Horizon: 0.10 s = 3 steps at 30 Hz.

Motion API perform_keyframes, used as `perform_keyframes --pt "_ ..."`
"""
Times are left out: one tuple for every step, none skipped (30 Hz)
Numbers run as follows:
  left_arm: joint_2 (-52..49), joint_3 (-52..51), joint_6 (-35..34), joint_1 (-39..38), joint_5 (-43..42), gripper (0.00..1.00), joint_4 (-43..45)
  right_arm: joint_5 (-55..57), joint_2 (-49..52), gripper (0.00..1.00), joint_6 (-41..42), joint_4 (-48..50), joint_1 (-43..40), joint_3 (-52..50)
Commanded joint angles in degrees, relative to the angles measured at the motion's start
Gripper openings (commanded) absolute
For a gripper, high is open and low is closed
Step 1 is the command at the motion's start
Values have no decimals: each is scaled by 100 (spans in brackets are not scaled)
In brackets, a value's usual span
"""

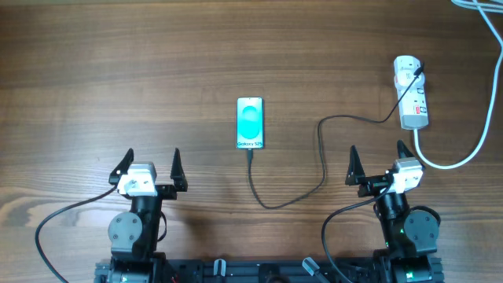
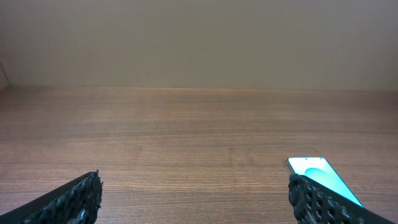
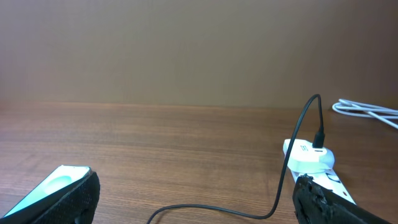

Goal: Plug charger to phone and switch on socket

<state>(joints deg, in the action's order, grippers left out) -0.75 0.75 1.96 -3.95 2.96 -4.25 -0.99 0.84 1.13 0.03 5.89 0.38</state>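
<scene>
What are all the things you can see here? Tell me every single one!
phone: one, bright blue screen, middle of the table.
charger cable: one, thin and black, curving from the power strip to the phone's near end.
power strip: one, white with small red marks, far right, white plug in it.
white cord: one, thick, looping from the power strip off the right edge.
table: one, brown wood, under everything.
left hand: one, black fingers, open, near edge.
right hand: one, black fingers, open, near edge, by the cable.
</scene>
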Motion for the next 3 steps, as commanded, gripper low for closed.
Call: perform_keyframes --pt "59 -39 103 48 -52 100 17 96 -63 100 -98 28 -31 -9" --pt "59 -39 103 48 -52 100 17 96 -63 100 -98 28 -31 -9" --pt "59 -39 103 48 -52 100 17 96 -63 100 -98 28 -31 -9"
